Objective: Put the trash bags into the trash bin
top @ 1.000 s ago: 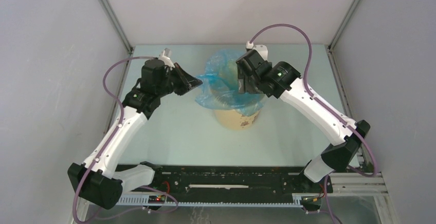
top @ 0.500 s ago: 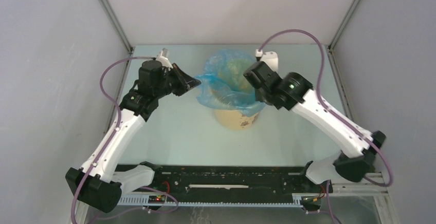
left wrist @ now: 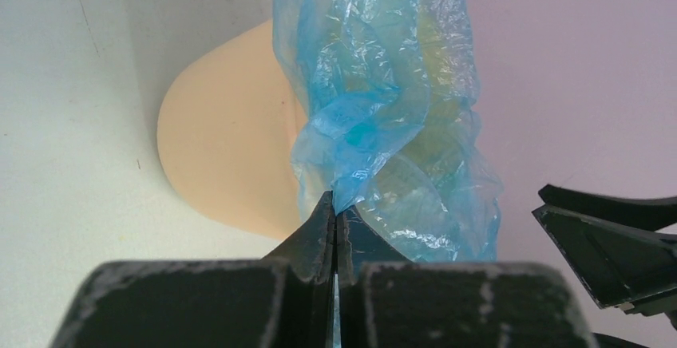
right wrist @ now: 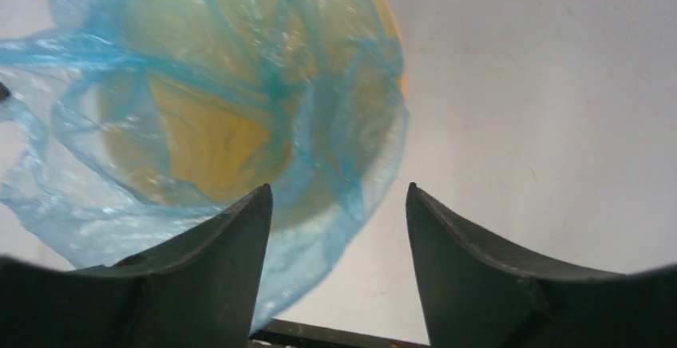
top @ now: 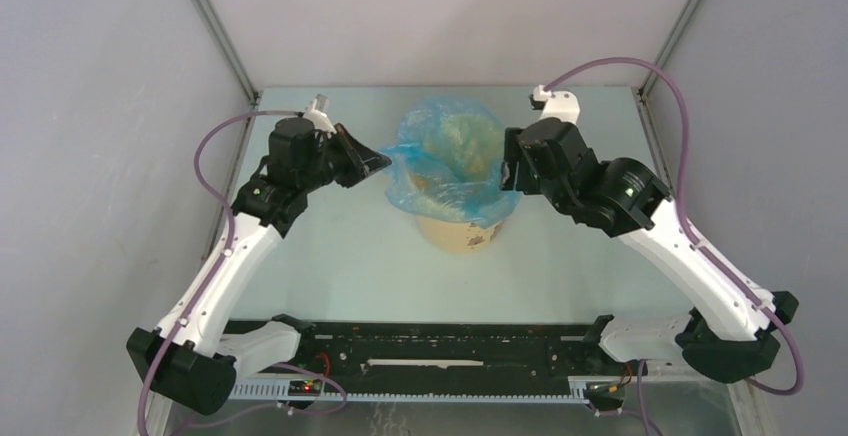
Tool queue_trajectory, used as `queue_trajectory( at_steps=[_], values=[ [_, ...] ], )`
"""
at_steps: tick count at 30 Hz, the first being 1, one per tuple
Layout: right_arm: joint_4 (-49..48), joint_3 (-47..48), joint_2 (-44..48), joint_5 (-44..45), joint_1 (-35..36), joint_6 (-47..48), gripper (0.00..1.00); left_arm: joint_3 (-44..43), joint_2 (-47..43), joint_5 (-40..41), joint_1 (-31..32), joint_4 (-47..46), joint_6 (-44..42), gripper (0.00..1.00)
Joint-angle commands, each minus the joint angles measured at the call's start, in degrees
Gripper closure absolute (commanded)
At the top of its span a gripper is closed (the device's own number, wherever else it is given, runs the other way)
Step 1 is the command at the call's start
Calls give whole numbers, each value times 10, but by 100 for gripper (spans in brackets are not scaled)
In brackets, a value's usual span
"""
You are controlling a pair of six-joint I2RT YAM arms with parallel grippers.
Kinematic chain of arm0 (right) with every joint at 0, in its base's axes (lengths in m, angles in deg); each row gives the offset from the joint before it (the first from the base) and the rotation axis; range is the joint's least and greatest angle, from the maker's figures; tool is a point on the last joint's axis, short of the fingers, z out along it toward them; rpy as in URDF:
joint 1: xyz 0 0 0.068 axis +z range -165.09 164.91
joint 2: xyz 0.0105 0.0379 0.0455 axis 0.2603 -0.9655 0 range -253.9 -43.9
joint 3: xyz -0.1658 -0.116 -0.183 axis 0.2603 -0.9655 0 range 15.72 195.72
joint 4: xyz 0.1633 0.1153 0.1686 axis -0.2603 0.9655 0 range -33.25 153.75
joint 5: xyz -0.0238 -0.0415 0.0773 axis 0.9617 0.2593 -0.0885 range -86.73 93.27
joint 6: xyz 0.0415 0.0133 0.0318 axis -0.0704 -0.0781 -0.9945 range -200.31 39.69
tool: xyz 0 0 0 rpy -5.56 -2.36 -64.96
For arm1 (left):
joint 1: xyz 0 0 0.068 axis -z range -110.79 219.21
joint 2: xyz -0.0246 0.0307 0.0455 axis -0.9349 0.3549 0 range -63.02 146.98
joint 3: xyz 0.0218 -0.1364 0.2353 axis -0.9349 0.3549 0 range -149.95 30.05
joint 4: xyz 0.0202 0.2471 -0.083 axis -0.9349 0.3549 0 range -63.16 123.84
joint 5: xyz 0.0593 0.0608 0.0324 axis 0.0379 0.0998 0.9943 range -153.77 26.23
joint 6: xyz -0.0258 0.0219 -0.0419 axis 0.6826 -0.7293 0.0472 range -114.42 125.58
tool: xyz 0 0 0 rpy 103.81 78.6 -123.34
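The trash bag [top: 445, 151], a wrinkly light-blue film, is draped over the mouth of the trash bin [top: 462, 232], a tan bucket at mid-table. My left gripper [top: 384, 163] is shut on the bag's left edge, level with the rim. In the left wrist view the film [left wrist: 383, 85] rises from the pinched tips of that gripper [left wrist: 335, 207], beside the bin wall [left wrist: 223, 148]. My right gripper [top: 510, 163] hovers open just right of the bin. In its wrist view the bag's right hem [right wrist: 351, 164] hangs loose ahead of the right gripper [right wrist: 339, 192], ungripped.
Grey enclosure walls stand close on three sides, with metal corner posts [top: 215, 31] at the back. Purple cables [top: 225, 136] loop off both arms. A black rail [top: 440, 351] runs along the near edge. The right gripper's fingers [left wrist: 607, 236] show at the left wrist view's right edge.
The right arm has drawn back to the right, from over the bin's right rim to beside it, jaws opening. The left gripper has kept its pinch and its place.
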Motion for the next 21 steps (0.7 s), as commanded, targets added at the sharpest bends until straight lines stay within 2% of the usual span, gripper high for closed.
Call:
queue_trajectory(
  at_steps=[1,2,5,9,11,16,21],
  values=[
    [-45,61,-56,-15,2,21,22,-17,-20,-20,-4,-8,-9,100],
    [-43,75,-71,-13,2,21,16,-17,-20,-21,-4,-8,-9,100],
    [-31,105,-107,-8,2,17,9,-16,-23,-20,-4,-8,-8,100],
    [-11,106,-137,-11,1,9,7,-18,-26,-20,-4,-8,-9,100],
    [-16,91,-142,-14,1,11,10,-20,-27,-19,-4,-8,-10,100],
    [-47,60,-146,-28,-5,21,24,-23,-27,-17,-4,-7,-13,100],
    [-72,30,-139,-47,-21,14,28,-27,-23,-18,-4,-5,-22,100]
  ],
)
